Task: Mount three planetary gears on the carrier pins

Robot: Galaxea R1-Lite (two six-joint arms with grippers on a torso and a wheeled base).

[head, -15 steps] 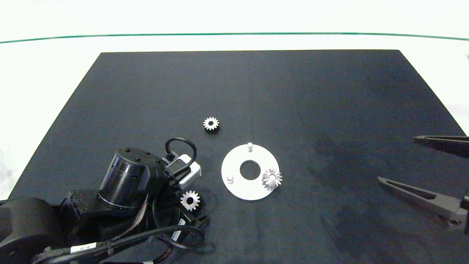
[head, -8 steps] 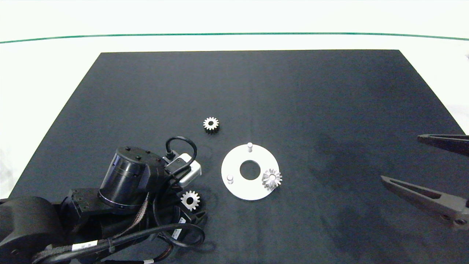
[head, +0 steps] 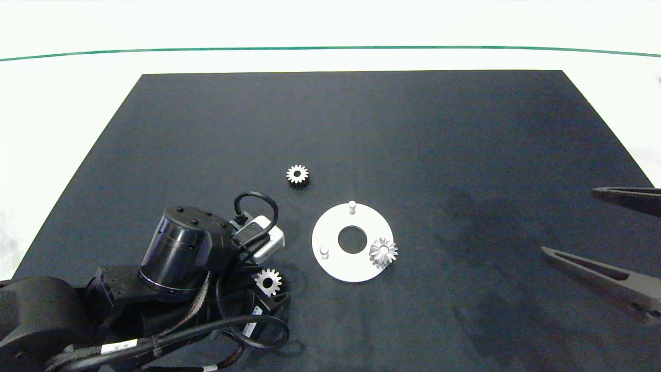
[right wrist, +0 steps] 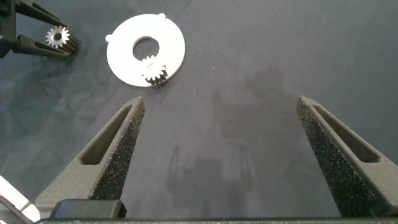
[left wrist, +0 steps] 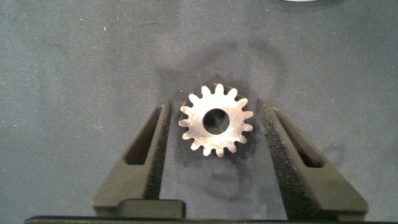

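Note:
A white disc lies mid-mat with two bare carrier pins. One planetary gear sits on the third pin, at the disc's right rim. A second gear lies loose on the mat behind and left of the disc. The third gear lies flat on the mat, left of the disc. My left gripper is open and straddles it, with a small gap on each side. My right gripper hangs wide open and holds nothing near the mat's right edge, far from the disc.
A black mat covers the white table, and a green line runs across the back. My left arm's bulky wrist and cables cover the mat's front left corner.
My right gripper has hardly moved, still open. The left arm and the gear between its fingers have hardly shifted.

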